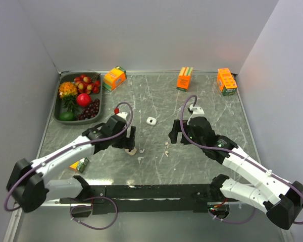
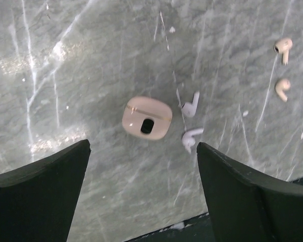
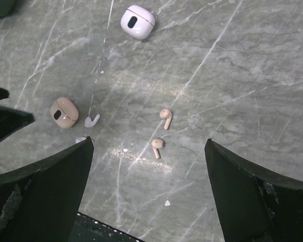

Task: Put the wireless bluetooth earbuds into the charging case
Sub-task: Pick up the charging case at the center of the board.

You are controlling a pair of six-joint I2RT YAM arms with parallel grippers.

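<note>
The tan charging case (image 2: 147, 118) lies closed on the marble table, dark spot up; it also shows in the top view (image 1: 132, 150) and the right wrist view (image 3: 64, 112). Two white earbuds (image 2: 191, 106) (image 2: 191, 137) lie just right of it. Two tan earbuds (image 3: 165, 117) (image 3: 157, 146) lie further right, also in the left wrist view (image 2: 283, 46). My left gripper (image 2: 143, 146) is open and empty, hovering above the case (image 1: 129, 140). My right gripper (image 3: 149, 141) is open and empty above the tan earbuds (image 1: 174, 133).
A white case (image 1: 151, 120) lies behind the earbuds, also in the right wrist view (image 3: 137, 21). A dark fruit tray (image 1: 57, 112) stands at back left. Three orange cartons (image 1: 114, 78) (image 1: 185, 78) (image 1: 226, 81) stand along the back. A small yellow-green box (image 1: 81, 164) lies front left.
</note>
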